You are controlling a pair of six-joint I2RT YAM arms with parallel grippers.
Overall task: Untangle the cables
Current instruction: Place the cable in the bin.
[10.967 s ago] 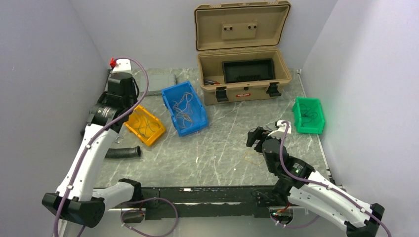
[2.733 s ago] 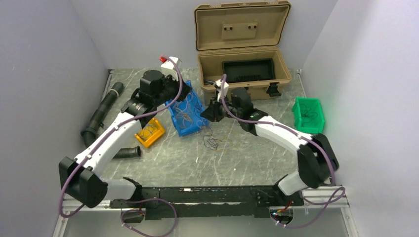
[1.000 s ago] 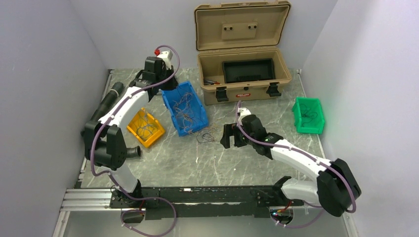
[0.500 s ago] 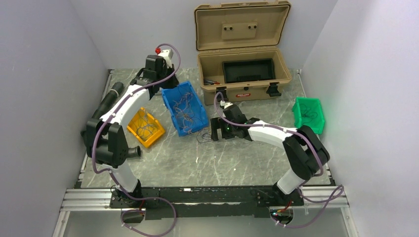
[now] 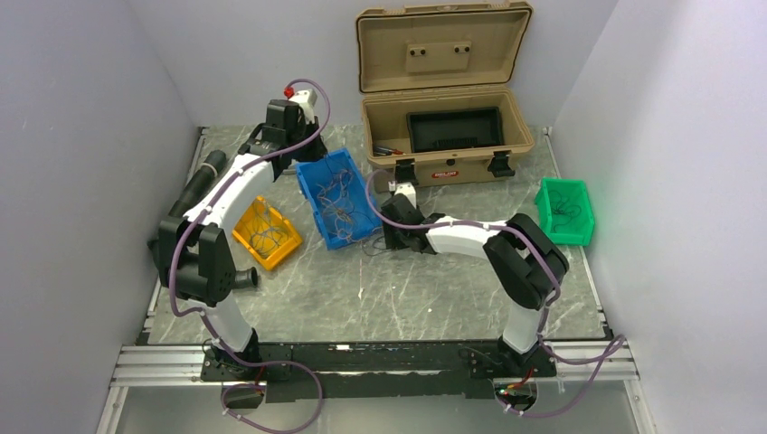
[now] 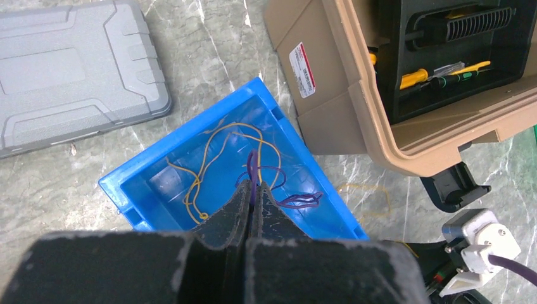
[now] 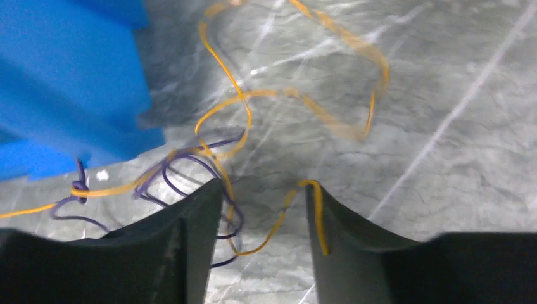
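Observation:
Thin cables, yellow and purple (image 6: 218,149), lie in the blue bin (image 5: 317,172). My left gripper (image 6: 253,189) hangs above that bin, shut on a purple strand (image 6: 253,166) that rises out of the bin's pile. A small purple and orange tangle (image 7: 190,161) lies on the table beside the bin's front corner (image 5: 373,246). My right gripper (image 7: 263,187) is low over it and open. An orange strand (image 7: 278,221) and purple loops pass between its fingers, and the orange end rests against the right finger (image 7: 329,221). An orange loop (image 7: 329,120) spreads beyond.
An open tan toolbox (image 5: 443,136) stands at the back. A yellow bin (image 5: 264,231) and a green bin (image 5: 563,210) hold more wires. A black hose (image 5: 194,185) runs along the left wall. A grey case (image 6: 69,69) lies behind the blue bin.
My right gripper has swung left across the table to the tangle by the blue bin, and its jaws have narrowed. The left arm has moved across and down to above the bin, pinching the purple strand.

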